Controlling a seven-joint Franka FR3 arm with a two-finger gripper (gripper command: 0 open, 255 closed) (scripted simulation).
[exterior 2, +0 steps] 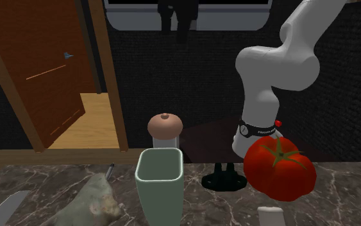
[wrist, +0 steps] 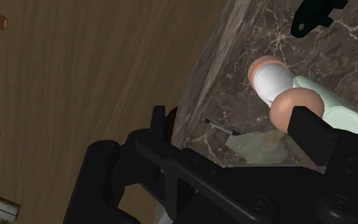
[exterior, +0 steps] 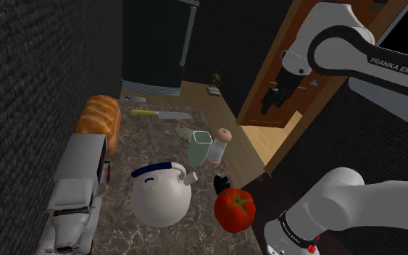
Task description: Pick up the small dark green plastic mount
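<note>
I have the gripper (exterior: 272, 99) hanging high in front of the brown door (exterior: 253, 101), out past the edge of the worktop (exterior: 148, 141). In the wrist view its fingers (wrist: 308, 127) are spread wide apart with nothing between them.

The mount (exterior: 222, 182) sits low on the worktop near its edge. In the shoulder view it lies at about 7 o'clock from the gripper and well below it. In the second exterior view the tomato (exterior 2: 279, 168) sits just beside it at 3 o'clock, possibly touching it, and the pale green cup (exterior 2: 159, 183) stands near it at 9 o'clock. The mount renders almost black rather than green.

Seen along the hand, the mount lies ahead of the fingers and off toward the right-hand finger, beyond the cup. Its flat base looks elongated, with a hole at one end and two short lugs rising from it. I take the long axis to run roughly from cup to tomato, though in this dim light I can't be sure.

My judgement is that the move turns on carrying the hand in over the worktop and down. The wrist should be turned so the fingers close across the narrow width of the base, clear of the tomato.
</note>
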